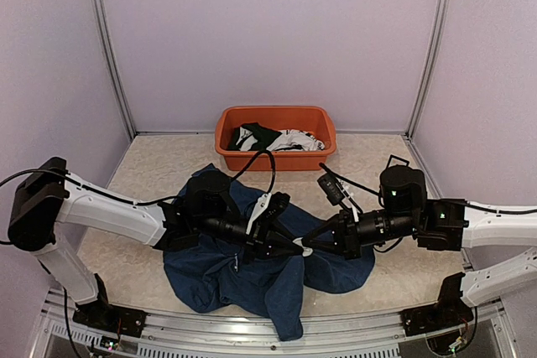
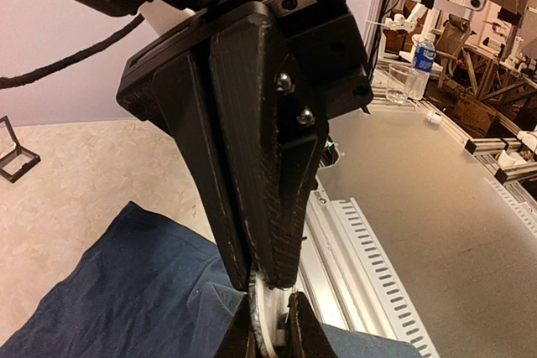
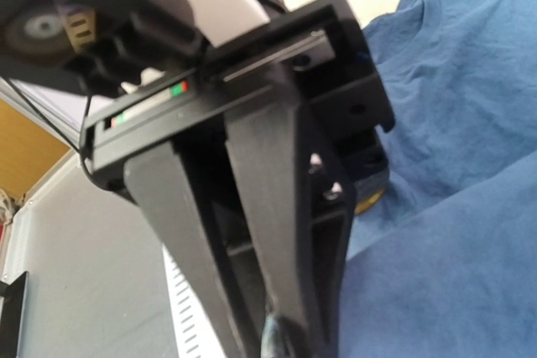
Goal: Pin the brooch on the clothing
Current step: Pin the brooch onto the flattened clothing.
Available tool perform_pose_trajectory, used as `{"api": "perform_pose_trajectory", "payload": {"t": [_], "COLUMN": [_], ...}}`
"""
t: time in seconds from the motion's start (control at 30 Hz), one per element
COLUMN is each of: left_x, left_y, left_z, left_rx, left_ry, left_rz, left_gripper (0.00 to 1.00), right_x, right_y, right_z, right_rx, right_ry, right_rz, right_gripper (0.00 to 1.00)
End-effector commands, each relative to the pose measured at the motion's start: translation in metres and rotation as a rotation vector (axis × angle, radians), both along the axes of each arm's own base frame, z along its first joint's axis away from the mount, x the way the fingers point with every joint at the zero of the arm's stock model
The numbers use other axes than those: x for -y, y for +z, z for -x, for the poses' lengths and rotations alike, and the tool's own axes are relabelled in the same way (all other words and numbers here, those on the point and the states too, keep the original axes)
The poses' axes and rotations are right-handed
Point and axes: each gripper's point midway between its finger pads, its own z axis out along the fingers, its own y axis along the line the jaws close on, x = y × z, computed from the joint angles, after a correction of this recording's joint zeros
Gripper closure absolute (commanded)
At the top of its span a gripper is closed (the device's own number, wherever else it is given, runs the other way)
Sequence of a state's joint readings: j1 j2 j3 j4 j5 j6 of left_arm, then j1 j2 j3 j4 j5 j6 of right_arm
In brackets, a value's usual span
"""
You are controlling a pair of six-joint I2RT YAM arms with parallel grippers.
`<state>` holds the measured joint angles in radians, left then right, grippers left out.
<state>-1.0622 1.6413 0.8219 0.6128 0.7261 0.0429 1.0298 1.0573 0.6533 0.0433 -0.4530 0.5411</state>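
1. The shirt (image 1: 243, 278) lay crumpled on the surface (image 1: 143, 182) at lower centre of the top view. The brooch (image 1: 306, 250), a small white piece, sat just right of centre over the shirt, where the two pincers met tip to tip. Whether it touched the cloth could not be told.
2. The left pincer (image 2: 258, 278) stood pinched to a slit on the brooch's upper rim. The right pincer (image 3: 273, 333) was closed on the brooch from the opposite side.
3. Two grips shared one small piece. An uneven pull from either arm would likely have twisted it free and dropped it into the folds, where it would be hard to pick up.
4. Nothing held the shirt down. A push with the pin would probably have dragged or bunched the soft cloth rather than pierced it, or caught two layers at once.
5. The fingers were crowded together. A small misjudged move could have knocked them against each other or trapped fabric between them.
6. No writing could be read. The bottle (image 2: 424, 56) at upper right of the left wrist view carried a blue label too small to make out. The tub (image 1: 228, 123) at upper centre of the top view showed no mark.
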Motion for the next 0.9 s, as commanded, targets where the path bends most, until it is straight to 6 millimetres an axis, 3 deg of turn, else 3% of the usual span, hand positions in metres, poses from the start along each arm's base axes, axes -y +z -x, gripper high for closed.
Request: {"api": "perform_pose_trajectory", "payload": {"t": [0.0,0.87], "left_x": [0.006,0.021], "left_y": [0.006,-0.018], "left_z": [0.005,-0.009], "left_rx": [0.018,-0.074], "left_ry": [-0.024,0.027], "left_rz": [0.008,-0.179], "left_gripper": [0.93,1.00], "right_x": [0.000,-0.009], "right_y": [0.015,0.011], "right_z": [-0.003,-0.009], "right_rx": [0.012,0.080], "right_ry": [-0.007,-0.002], "right_rz": [-0.043,0.063], "right_gripper": [1.00,1.00]}}
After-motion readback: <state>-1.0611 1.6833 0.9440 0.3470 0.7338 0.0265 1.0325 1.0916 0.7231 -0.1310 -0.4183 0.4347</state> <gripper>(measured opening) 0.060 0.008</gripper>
